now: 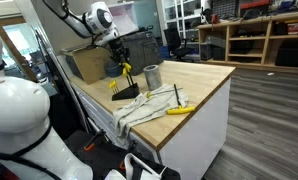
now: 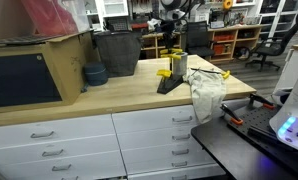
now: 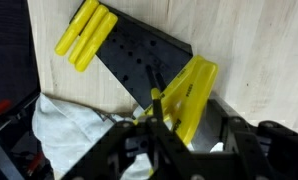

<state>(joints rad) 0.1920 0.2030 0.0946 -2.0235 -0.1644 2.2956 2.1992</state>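
In an exterior view the gripper [image 1: 119, 66] hangs straight down over the near end of the table [image 1: 204, 75], its fingers around a yellow handle [image 1: 125, 71] just above a black block [image 1: 126, 93]. The block leans at a slant, probably so the handles stuck in it point up and can be reached from above. A white cloth [image 1: 139, 108] lies crumpled beside the block and hangs over the table edge. A metal cup [image 1: 153, 76] stands upright just behind it, and a yellow tool [image 1: 178, 109] lies loose on the cloth. A cardboard box [image 1: 89, 65] sits close behind the arm and leaves little room on that side.

In an exterior view from across the table, the yellow handle [image 2: 179, 63] shows right under the gripper [image 2: 171, 55], with the black block [image 2: 169, 84] below it. The white cloth [image 2: 206, 90] is touching or nearly touching the block. A blue bowl [image 2: 95, 74] and a dark bin [image 2: 117, 53] stand well apart from it.

In the wrist view the fingers [image 3: 129, 155] are about half closed on the yellow handle [image 3: 194, 95], one on each side. The grip is not firm yet, and any contact is in shadow. The handle lies along the edge of the black block [image 3: 139, 55]. Two more yellow handles [image 3: 86, 35] stick out at the far corner, clear of the fingers. The white cloth [image 3: 64, 125] bunches up close to one finger, and this is the thing most likely to get caught.
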